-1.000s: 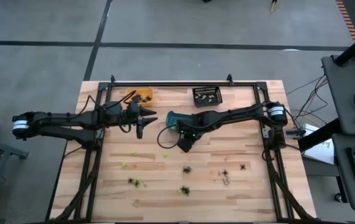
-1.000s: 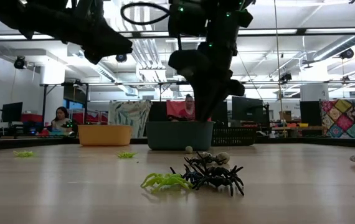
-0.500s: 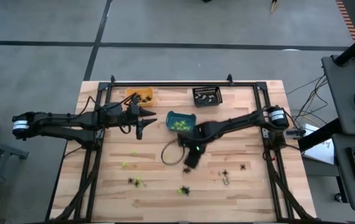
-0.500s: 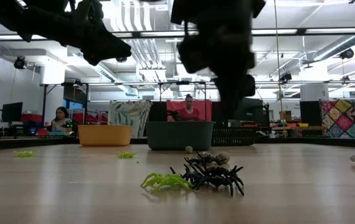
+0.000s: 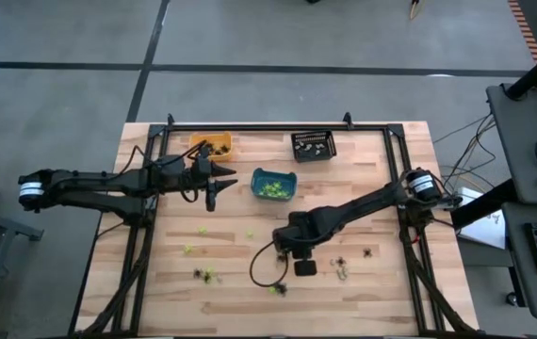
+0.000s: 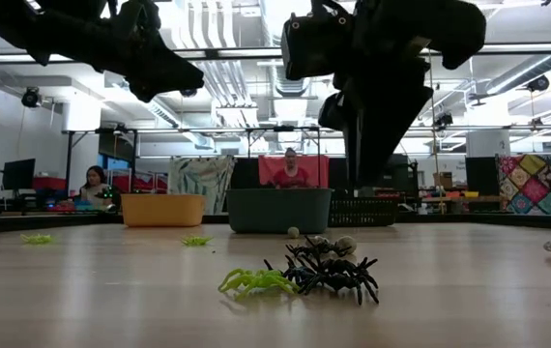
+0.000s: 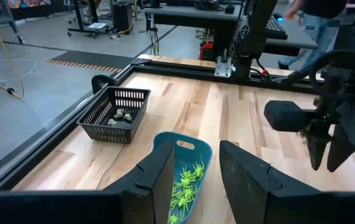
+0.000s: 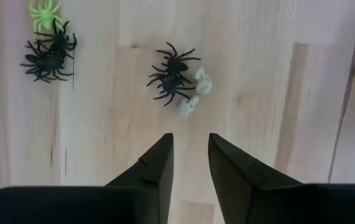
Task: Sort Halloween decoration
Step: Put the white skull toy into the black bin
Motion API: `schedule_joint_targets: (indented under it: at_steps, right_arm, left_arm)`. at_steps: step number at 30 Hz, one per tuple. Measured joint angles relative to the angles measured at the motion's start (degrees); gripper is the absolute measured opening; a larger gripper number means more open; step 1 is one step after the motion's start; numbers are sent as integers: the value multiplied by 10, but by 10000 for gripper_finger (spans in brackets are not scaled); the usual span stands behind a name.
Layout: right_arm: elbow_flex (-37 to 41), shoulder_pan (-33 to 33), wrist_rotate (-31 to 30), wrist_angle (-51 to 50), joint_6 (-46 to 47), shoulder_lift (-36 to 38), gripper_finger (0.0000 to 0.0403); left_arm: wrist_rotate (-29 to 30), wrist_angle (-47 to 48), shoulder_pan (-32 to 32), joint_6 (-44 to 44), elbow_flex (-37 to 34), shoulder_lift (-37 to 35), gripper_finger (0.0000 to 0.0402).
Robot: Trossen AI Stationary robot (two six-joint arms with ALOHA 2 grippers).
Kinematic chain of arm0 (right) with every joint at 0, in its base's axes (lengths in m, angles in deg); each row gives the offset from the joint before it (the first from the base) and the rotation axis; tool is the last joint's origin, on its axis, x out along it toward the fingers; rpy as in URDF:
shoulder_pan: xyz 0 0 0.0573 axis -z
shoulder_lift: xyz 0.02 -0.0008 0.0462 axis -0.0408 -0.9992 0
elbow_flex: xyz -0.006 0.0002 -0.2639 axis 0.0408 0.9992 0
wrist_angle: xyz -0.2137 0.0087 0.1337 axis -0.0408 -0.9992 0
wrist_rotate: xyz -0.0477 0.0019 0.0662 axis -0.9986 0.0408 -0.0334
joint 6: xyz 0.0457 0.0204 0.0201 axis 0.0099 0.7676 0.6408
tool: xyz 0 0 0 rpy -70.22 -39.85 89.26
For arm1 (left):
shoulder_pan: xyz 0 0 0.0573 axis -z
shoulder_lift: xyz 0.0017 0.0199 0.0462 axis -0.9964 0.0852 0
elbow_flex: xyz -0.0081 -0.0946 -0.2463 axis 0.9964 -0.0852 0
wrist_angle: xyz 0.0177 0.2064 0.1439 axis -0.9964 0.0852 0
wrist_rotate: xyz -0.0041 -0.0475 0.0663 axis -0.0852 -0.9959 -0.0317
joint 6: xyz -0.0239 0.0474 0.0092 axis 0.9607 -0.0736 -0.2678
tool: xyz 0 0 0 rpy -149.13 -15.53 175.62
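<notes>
The spiders (image 8: 172, 73) lie loose on the wooden surface (image 5: 363, 188). Right under the right tool sits a black pair touching two pale grey-white bits (image 8: 194, 93); off to one side, more black ones with a lime one (image 8: 45, 12) against them. In the high view further lime and black ones are scattered over the near half of the surface, well apart from the bins.

Outward from there, the bins stand along the far edge: the teal bin (image 5: 274, 185) already holds lime spiders, the black basket (image 5: 313, 145) pale pieces, and the orange bin (image 5: 212, 147) sits beside the left arm.

The right tool (image 8: 189, 163) hangs above the black pair, fingers apart with a narrow gap and nothing between them. The left tool (image 7: 195, 182) waits up by the orange bin — fingers apart and empty too, looking across at the teal bin.

The step in hand looks like a fresh pick: the right arm is lined up over the next piece and has not yet gone down. The next move calls for a straight descent with the fingers straddling one item only. That is the tricky part, since the black spiders' legs overlap and the pale bits touch them — a careless close could lift a mixed clump and spoil the sort. Black spiders likely go in the orange bin, though its contents are too small to tell.
</notes>
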Motion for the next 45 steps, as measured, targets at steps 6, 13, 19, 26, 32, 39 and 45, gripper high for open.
schedule_joint_targets:
  at_steps: [6, 13, 19, 26, 32, 39, 45]
  right_arm:
    - [1, 0, 7, 50, -14, -24, 135]
    - [1, 1, 31, 72, -4, -52, 157]
    - [1, 4, 30, 72, -7, -63, 152]
    - [2, 13, 25, 72, -25, -64, 144]
    - [4, 20, 25, 71, -41, -64, 143]
    - [10, 21, 26, 72, -35, -65, 141]
    - [26, 21, 26, 94, -32, -65, 136]
  left_arm:
    - [0, 0, 0, 0, 0, 0, 111]
    - [0, 1, 0, 0, 0, 1, 111]
    - [0, 2, 0, 0, 0, 9, 111]
    - [0, 1, 0, 0, 0, 17, 111]
    - [0, 2, 0, 0, 0, 18, 111]
    - [0, 2, 0, 0, 0, 21, 111]
    - [0, 2, 0, 2, 0, 22, 111]
